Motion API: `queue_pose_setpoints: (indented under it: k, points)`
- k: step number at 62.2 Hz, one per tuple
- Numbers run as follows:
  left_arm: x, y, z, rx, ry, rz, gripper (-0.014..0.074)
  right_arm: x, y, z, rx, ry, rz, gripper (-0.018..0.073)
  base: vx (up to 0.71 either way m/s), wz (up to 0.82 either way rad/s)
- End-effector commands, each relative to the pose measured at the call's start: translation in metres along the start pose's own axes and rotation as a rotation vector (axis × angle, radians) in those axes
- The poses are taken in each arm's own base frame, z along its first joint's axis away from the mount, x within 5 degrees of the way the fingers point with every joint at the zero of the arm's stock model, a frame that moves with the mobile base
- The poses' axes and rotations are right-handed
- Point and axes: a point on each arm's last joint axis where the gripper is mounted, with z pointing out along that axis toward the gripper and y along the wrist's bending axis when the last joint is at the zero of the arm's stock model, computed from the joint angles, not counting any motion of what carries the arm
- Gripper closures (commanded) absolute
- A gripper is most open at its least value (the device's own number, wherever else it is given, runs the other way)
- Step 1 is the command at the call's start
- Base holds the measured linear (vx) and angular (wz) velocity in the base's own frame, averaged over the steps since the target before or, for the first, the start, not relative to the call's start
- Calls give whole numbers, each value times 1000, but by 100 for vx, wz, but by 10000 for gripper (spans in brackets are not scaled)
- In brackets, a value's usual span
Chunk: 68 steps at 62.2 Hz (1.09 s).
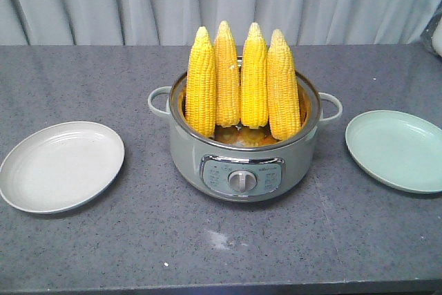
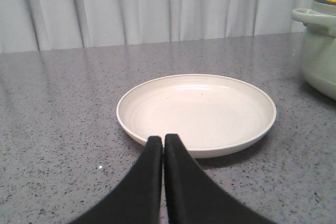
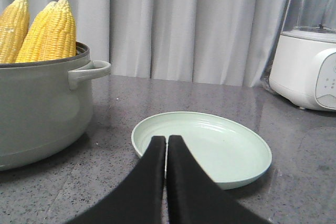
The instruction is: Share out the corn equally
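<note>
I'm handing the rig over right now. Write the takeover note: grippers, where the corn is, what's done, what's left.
Left gripper: shut, empty, pointing at the cream plate.
Right gripper: shut, empty, pointing at the green plate.
Corn cobs: four, all standing upright, tips up, in the pot between the two plates.
Done: nothing; both plates are bare.
Left: share out all four cobs, presumably two onto each plate.
</note>
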Motion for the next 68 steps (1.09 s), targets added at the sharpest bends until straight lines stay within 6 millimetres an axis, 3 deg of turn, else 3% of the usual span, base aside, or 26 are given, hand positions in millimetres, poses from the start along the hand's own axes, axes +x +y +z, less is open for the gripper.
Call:
queue_pose_setpoints:
  k: [1,68]
  points:
    - [-7,-1,-1,8,-91,-11,603,-4,0,0,1,-69,-2,561,0,0]
    - [-7,-1,-1,8,-91,-11,603,-4,0,0,1,-69,-2,561,0,0]
